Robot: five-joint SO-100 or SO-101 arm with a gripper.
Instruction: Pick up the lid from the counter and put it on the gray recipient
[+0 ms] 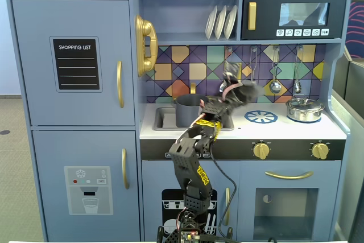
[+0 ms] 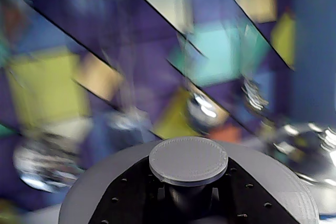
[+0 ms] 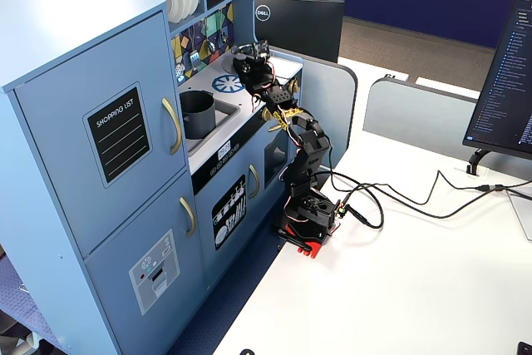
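The gray recipient [image 1: 187, 111] is a matte dark-gray pot standing open in the sink; it also shows in the other fixed view [image 3: 198, 114]. My gripper [image 1: 236, 92] is shut on the lid [image 1: 248, 90], a dark-gray disc blurred by motion, and holds it above the counter to the right of the pot. In the wrist view the lid's round knob [image 2: 189, 160] sits between my black fingers [image 2: 131, 192], and the lid's gray disc [image 2: 281, 179] spreads out behind them. In the other fixed view my gripper [image 3: 249, 60] hangs over the counter beyond the pot.
A shiny silver pot with its lid [image 1: 304, 109] stands at the counter's right end. A blue burner ring [image 1: 261, 116] is printed between sink and silver pot. Utensils [image 1: 275, 83] hang on the tiled back wall. A shelf with plates [image 1: 220, 22] is overhead.
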